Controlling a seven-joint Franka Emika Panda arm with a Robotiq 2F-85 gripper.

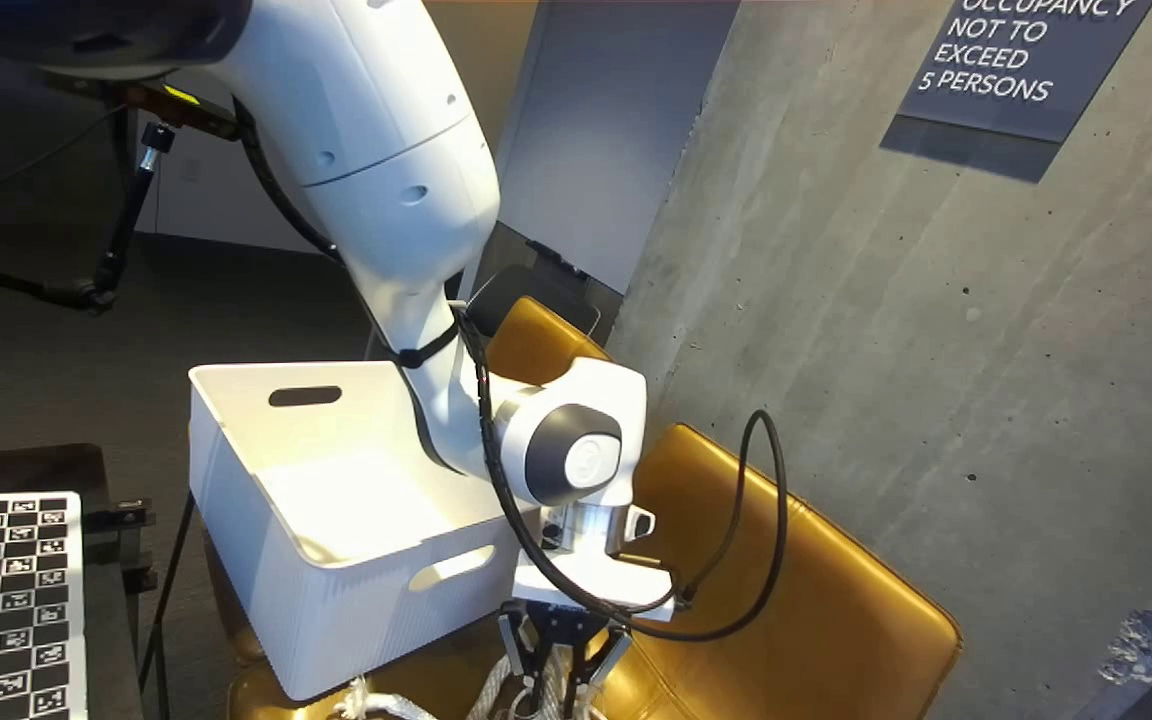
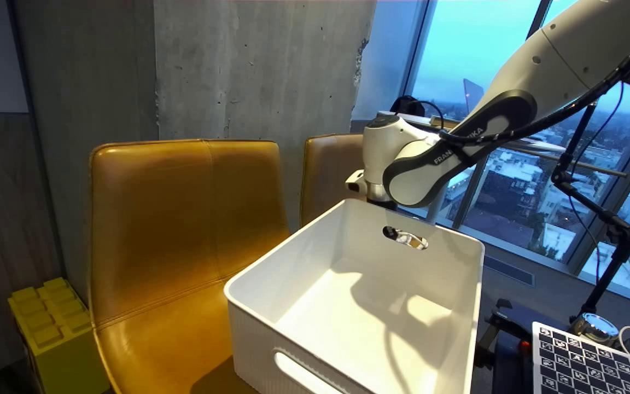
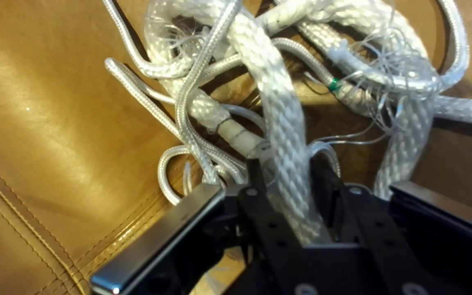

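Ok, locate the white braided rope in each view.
In an exterior view: rope at bottom edge, by the hand.
In an exterior view: perhaps glimpsed through the storage bin's far handle slot.
Wrist view: rope top and centre, partly between fingers.
Shared landmark: tan leather chair upholstery.

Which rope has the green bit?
The thin cord curving right of the thick middle strand in the wrist view. It wears a small green mark; that strand, the thick one at right and the thin cords at left show none.
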